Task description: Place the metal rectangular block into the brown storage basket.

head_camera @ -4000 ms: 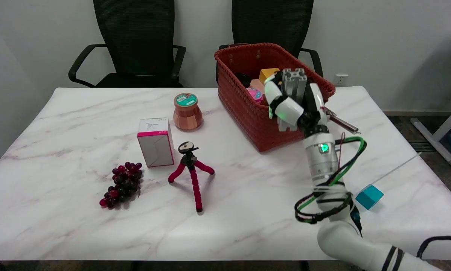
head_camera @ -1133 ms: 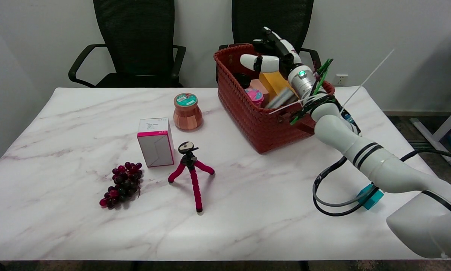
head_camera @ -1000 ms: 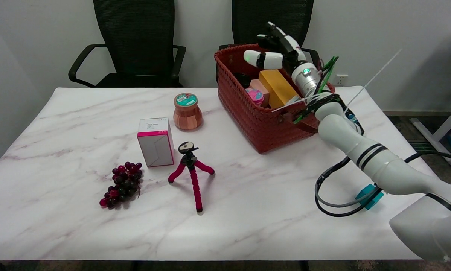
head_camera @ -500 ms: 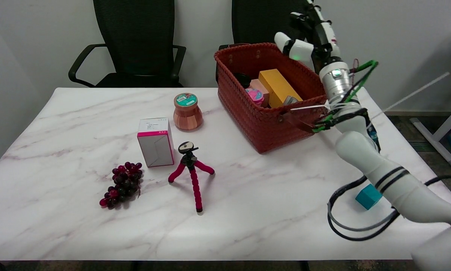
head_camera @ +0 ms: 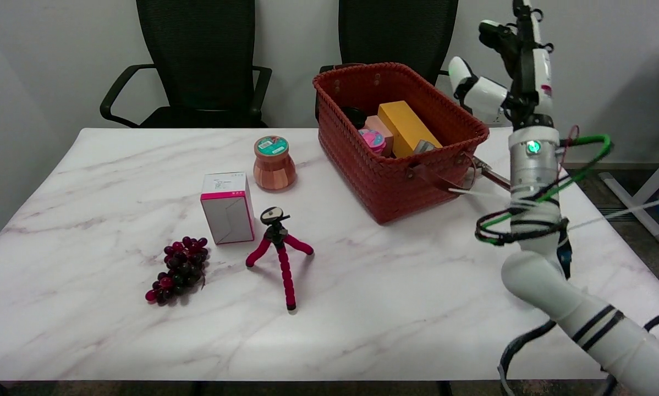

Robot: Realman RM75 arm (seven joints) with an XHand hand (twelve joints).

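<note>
Metal block sits in the brown basket, beside the yellow box. Robot hand hangs empty, fingers spread; best retreat high, clear of the rim.

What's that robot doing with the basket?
The robot's right hand is up in the air to the right of the brown storage basket, fingers apart, holding nothing. The metal rectangular block lies inside the basket, only a corner showing next to a yellow box. So it looks like the putting-away job is done. A tripod, grapes and a jar sit untouched on the table.
</note>
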